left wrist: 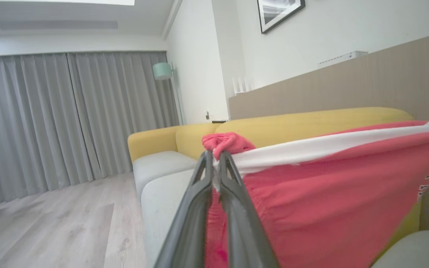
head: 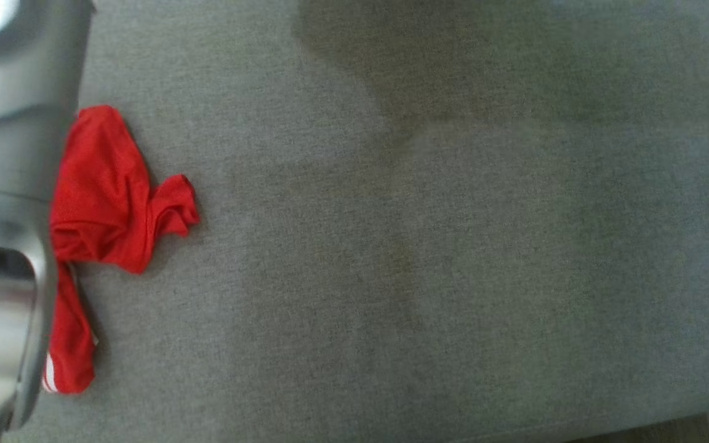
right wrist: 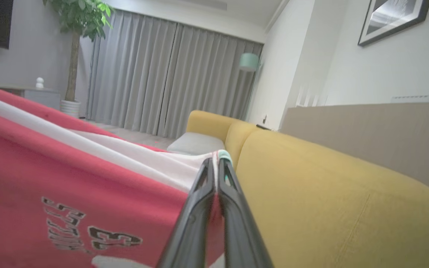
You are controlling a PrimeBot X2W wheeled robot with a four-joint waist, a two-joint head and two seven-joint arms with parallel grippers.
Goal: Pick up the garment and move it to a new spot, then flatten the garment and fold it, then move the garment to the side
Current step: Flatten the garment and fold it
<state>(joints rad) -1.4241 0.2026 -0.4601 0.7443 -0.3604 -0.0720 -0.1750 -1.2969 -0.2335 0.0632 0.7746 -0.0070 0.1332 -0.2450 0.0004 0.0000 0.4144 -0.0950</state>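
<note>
Pressed together right before the left wrist lens, the two long dark fingers of the left gripper (left wrist: 216, 154) pinch a bunched corner of a red garment (left wrist: 330, 208) of thin sports cloth with a white band along its edge. From that pinch the cloth runs taut toward the right of that view. In the right wrist view the right gripper (right wrist: 216, 160) is likewise clamped on the white-banded edge. The red cloth spreads to the left of its fingers, showing black lettering and the number 33. The garment hangs stretched between both grippers, in front of a long yellow fabric sofa back (right wrist: 330, 201) and near pale grey seat cushions (left wrist: 162, 163). Seen from the head, a crumpled part of the red cloth shows at the left, partly hidden by a blurred silver-grey forearm (head: 4, 154), over a grey woven surface (head: 422, 246); whether it touches that surface I cannot tell. Farther off are grey pleated curtains (left wrist: 69, 111), a mint-green lamp shade (left wrist: 161, 70), a black-framed picture (right wrist: 393, 16) and a potted green tree (right wrist: 76, 18).
</note>
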